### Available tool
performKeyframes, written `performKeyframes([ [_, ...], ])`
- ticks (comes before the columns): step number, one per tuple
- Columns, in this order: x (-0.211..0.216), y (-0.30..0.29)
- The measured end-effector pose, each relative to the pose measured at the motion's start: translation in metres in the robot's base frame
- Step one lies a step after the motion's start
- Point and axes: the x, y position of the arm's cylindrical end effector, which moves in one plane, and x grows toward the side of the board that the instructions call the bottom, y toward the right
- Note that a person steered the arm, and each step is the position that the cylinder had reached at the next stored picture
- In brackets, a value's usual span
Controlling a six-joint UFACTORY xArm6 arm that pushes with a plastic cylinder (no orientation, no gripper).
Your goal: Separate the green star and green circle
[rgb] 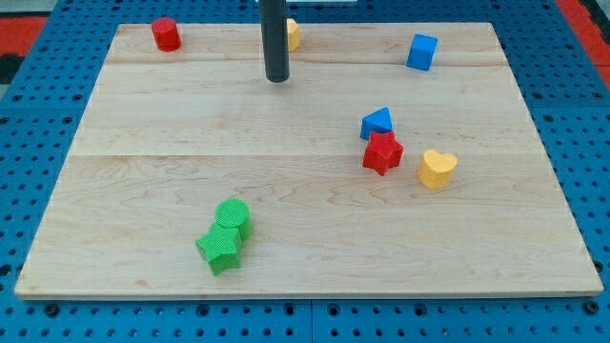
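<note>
Green star (219,249) near board's (315,257) bottom edge, touching green circle (233,217) just above-right of it. My tip (277,79) (bare rod, holding nothing) well above both, touching no block.

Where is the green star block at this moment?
The green star block lies near the wooden board's bottom edge, left of centre, touching the green circle block just above it. My tip is far off, near the view's top.

No text, label, brand, number or sign could be read anywhere: none on the table (143,114), none on the coloured blocks, and none on the dark rod above my tip (276,80).
</note>
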Motion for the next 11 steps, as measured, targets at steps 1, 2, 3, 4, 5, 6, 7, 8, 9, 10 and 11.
performKeyframes([
  [1, 0.053, 0.016],
  [2, 0.102, 0.031],
  [3, 0.143, 0.054],
  [4, 0.179, 0.072],
  [5, 0.221, 0.058],
  [6, 0.242, 0.0],
  [7, 0.272, 0.0],
  [8, 0.271, -0.004],
  [9, 0.262, -0.021],
  [10, 0.244, -0.049],
  [11, 0.237, -0.072],
])
